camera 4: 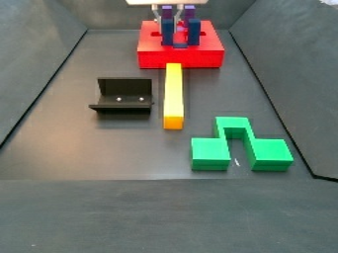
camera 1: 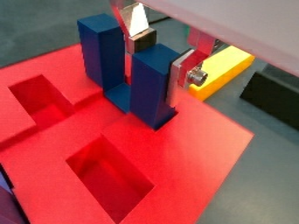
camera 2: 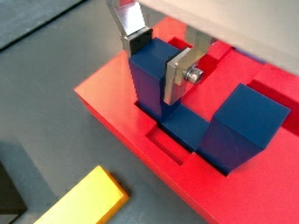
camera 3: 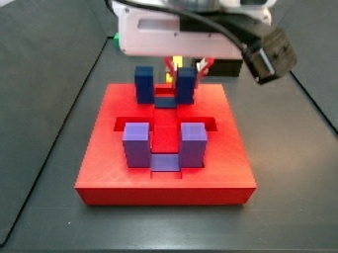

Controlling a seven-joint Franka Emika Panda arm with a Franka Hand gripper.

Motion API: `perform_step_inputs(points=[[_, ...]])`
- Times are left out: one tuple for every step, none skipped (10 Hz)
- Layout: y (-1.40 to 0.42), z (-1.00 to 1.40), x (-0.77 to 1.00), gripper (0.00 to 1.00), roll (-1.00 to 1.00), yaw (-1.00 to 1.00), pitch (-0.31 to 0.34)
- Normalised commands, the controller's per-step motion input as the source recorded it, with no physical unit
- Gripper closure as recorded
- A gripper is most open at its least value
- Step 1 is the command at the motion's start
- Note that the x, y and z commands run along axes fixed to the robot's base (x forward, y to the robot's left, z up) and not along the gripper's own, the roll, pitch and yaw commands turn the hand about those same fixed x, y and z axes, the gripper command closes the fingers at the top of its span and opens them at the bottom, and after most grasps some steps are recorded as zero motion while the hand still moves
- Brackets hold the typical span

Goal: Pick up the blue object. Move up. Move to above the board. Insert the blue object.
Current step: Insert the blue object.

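My gripper (camera 1: 162,59): fingers straddle one prong of blue object (camera 1: 138,79), upper body cut off by frame edge in both wrist views. Contact between pads and prong faces too tight to judge. In side view, blue prongs partly hide gripper (camera 3: 179,65) at 12 o'clock of board (camera 3: 166,183). In other side view, gripper (camera 4: 176,10) cropped at frame edge; blue object (camera 4: 179,30) and board (camera 4: 180,57) too small for recess detail.
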Motion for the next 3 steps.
perform_step_inputs(points=[[-0.04,-0.65,0.0,1.0,0.06,-0.05,-0.197],[-0.04,-0.4,0.0,1.0,0.1,-0.06,-0.109],[0.0,0.0,0.0,1.0,0.0,0.0,0.0]])
